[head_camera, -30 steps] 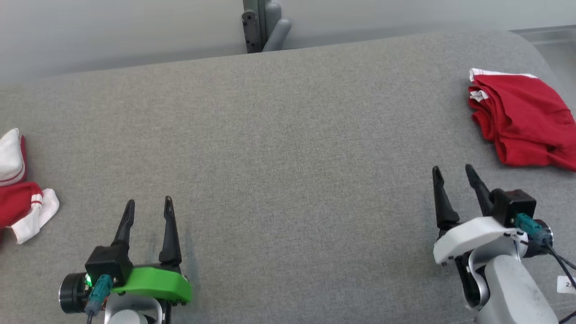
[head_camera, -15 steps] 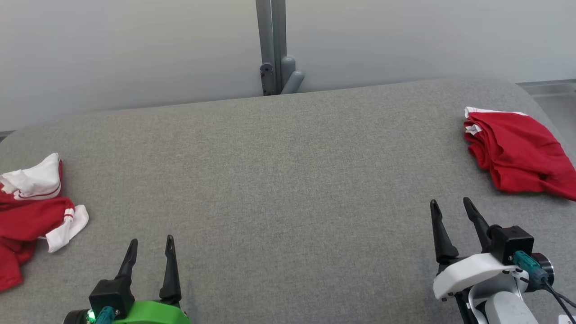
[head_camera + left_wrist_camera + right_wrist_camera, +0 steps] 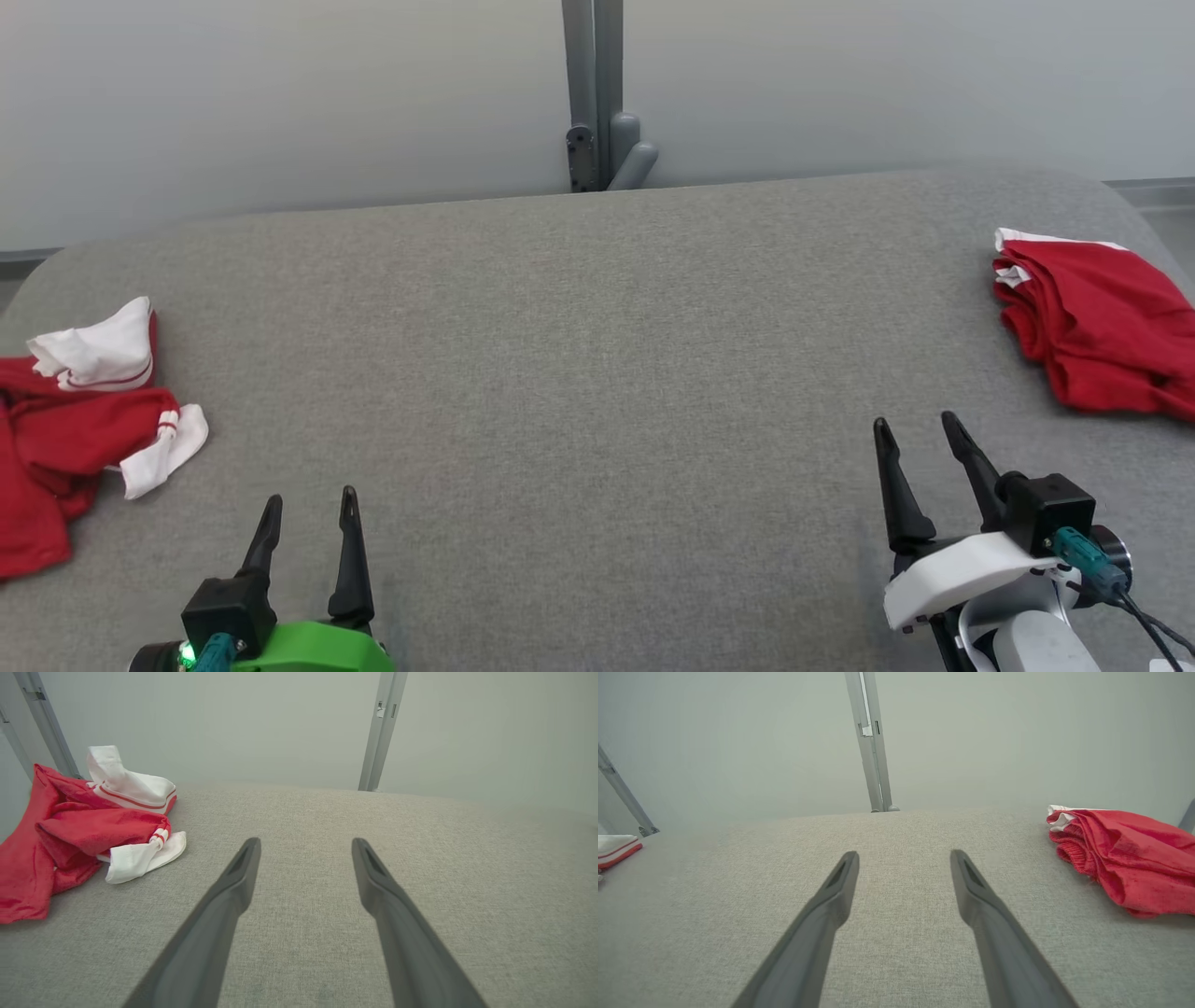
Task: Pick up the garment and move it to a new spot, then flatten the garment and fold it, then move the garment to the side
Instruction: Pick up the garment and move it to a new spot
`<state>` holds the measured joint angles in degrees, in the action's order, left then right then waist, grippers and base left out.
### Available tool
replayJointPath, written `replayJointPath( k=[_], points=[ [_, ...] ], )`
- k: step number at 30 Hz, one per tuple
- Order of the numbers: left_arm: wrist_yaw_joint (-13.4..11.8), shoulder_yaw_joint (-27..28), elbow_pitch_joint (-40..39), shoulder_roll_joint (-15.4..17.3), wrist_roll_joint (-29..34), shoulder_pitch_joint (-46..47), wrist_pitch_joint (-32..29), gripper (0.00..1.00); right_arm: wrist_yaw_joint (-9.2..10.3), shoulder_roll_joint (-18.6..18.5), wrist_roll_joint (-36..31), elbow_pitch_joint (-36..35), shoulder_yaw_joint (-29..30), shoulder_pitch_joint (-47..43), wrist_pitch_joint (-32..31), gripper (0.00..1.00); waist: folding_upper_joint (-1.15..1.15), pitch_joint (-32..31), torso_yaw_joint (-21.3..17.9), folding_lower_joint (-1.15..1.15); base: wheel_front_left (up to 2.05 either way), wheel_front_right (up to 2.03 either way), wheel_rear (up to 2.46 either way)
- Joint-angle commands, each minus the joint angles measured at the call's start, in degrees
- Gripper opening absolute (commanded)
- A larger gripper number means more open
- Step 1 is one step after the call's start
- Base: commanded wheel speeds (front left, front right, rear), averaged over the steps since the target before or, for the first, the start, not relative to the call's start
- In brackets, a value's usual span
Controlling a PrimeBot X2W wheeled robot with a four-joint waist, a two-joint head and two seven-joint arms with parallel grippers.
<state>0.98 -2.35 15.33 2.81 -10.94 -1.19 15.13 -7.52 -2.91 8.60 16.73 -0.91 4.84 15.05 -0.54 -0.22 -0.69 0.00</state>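
A crumpled red and white garment lies at the left edge of the grey padded table; the left wrist view has the same garment ahead and to the left of the fingers. My left gripper hovers low at the front left, open and empty, to the right of that garment and apart from it. A folded red garment rests at the far right edge, also seen as the red bundle in the right wrist view. My right gripper is open and empty, short of it.
A grey metal post with a bracket stands behind the table's far edge against a pale wall. The table's rounded corners fall away at the far left and right. Bare grey fabric stretches between the two garments.
The head camera has tilted up and turned, so the table and both garments sit lower and more of the wall shows. Both grippers stay open and have shifted a little.
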Motion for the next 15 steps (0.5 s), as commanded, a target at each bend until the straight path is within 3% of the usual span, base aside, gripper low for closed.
replayJointPath(
  k=[1, 15],
  points=[
    [-0.13, 0.01, 0.20, 0.17, 0.04, 1.08, 0.00, 1.00, 0.06, -0.11, -0.27, -0.08, -0.23, -0.40, 0.17, 1.00, 0.54, 1.11, 1.96, 0.00, 0.00, 0.00, 0.00],
    [-1.93, 2.52, 0.69, 0.16, -1.70, 1.98, 0.00, 1.00, 0.06, -0.58, -1.05, 0.38, -4.91, 2.32, 0.17, 1.00, 0.54, 4.35, 21.80, 0.00, 0.00, 0.00, 0.00]
  ],
)
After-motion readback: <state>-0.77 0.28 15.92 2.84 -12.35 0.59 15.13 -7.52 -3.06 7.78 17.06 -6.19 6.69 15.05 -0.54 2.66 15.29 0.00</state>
